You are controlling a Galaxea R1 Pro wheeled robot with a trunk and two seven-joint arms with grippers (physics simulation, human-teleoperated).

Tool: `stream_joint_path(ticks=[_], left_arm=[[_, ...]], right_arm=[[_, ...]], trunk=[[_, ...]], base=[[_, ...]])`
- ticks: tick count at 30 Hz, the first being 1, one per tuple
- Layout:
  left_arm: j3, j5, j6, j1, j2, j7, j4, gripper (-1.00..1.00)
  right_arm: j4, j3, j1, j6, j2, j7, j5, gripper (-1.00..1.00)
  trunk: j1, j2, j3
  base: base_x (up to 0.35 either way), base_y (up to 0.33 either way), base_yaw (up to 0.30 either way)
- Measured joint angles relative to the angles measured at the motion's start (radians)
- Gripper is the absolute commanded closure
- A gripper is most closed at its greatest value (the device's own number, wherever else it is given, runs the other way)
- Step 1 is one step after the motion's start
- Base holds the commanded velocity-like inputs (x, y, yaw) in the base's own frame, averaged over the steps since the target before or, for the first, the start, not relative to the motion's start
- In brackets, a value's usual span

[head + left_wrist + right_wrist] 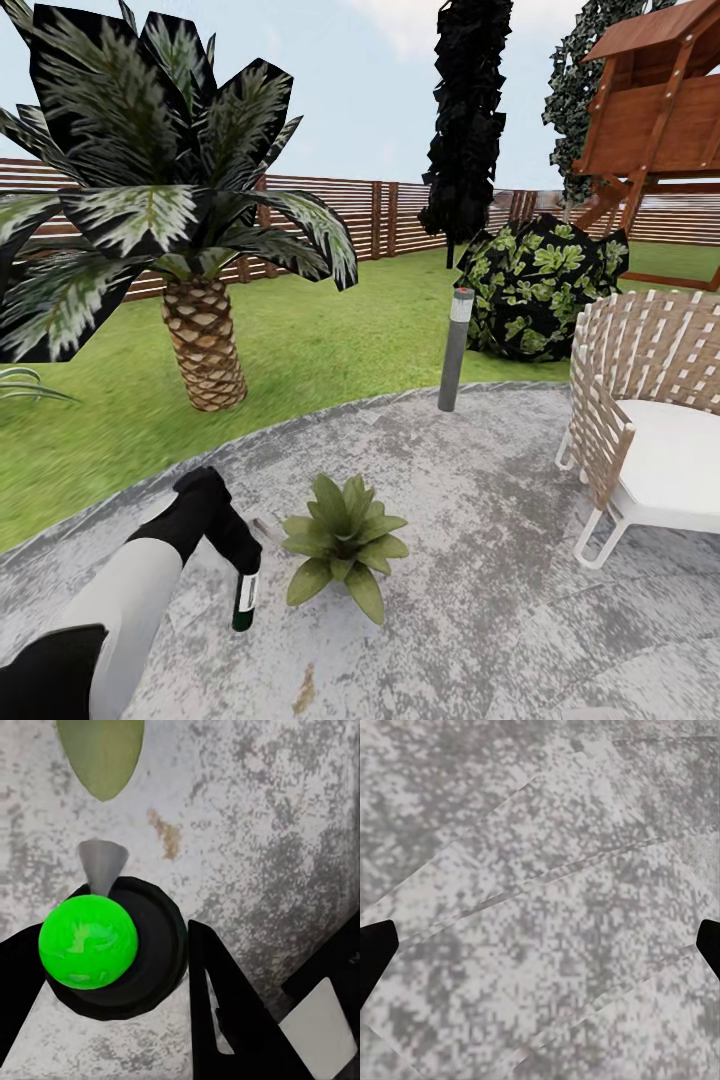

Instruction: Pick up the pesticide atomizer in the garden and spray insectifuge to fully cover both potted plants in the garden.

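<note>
My left gripper [240,560] is shut on the pesticide atomizer [246,598], a slim dark green bottle with a white band, held upright just above the stone patio [450,600]. Right beside it stands a potted plant [343,545], a low rosette of pointed green leaves that hide its pot. In the left wrist view the atomizer [112,952] shows from above between the black fingers [225,1012], with a green top and a grey nozzle cone [103,862] pointing toward a leaf [101,754]. My right gripper [540,945] hangs open over bare speckled stone.
A palm with a scaly trunk [205,345] stands on the lawn at the left. A grey bollard light [455,350] rises at the patio's far edge, with a leafy bush [540,285] behind. A wicker chair [650,420] sits at the right. A slatted fence [400,215] closes the back.
</note>
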State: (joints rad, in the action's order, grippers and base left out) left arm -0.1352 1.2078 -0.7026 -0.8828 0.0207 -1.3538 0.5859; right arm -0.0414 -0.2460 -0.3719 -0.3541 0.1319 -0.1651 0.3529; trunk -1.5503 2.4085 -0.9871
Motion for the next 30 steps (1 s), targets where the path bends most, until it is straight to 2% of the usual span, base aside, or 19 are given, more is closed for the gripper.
stream_joint_path(ticks=[3,5,9,11,14,22,30], left_arm=[[0.003,0.025,-0.029,-0.041,-0.036,0.010,-0.042,1.00],[0.007,0.033,-0.031,-0.044,-0.039,0.012,-0.047,1.00],[0.006,0.040,-0.022,-0.026,-0.024,0.011,-0.048,1.00],[0.007,0.038,-0.020,-0.016,-0.008,0.011,-0.049,1.00],[0.007,0.038,-0.018,0.030,0.011,0.011,-0.048,1.00],[0.008,0.036,-0.019,0.045,0.000,0.012,-0.047,1.00],[0.007,0.036,-0.019,0.046,-0.001,0.012,-0.047,1.00]], right_arm=[[0.000,0.000,0.000,0.000,0.000,0.000,0.000,-1.00],[0.000,0.000,0.000,0.000,0.000,0.000,0.000,-1.00],[0.000,0.000,0.000,0.000,0.000,0.000,0.000,-1.00],[0.000,0.000,0.000,0.000,0.000,0.000,0.000,-1.00],[0.000,0.000,0.000,0.000,0.000,0.000,0.000,-1.00],[-0.001,0.000,0.000,0.000,0.000,0.000,-0.001,-1.00],[0.000,0.000,0.000,0.000,0.000,0.000,-0.001,-1.00]], trunk=[[0.000,0.000,0.000],[0.000,0.000,0.000],[0.000,0.000,0.000],[0.000,0.000,0.000],[0.000,0.000,0.000],[0.001,0.000,0.000],[0.001,0.000,0.001]], base=[[0.000,0.000,0.000],[0.000,0.000,0.000],[0.000,0.000,0.000],[0.000,0.000,0.000],[0.000,0.000,0.000],[0.225,0.147,0.000],[0.331,-0.011,-0.054]])
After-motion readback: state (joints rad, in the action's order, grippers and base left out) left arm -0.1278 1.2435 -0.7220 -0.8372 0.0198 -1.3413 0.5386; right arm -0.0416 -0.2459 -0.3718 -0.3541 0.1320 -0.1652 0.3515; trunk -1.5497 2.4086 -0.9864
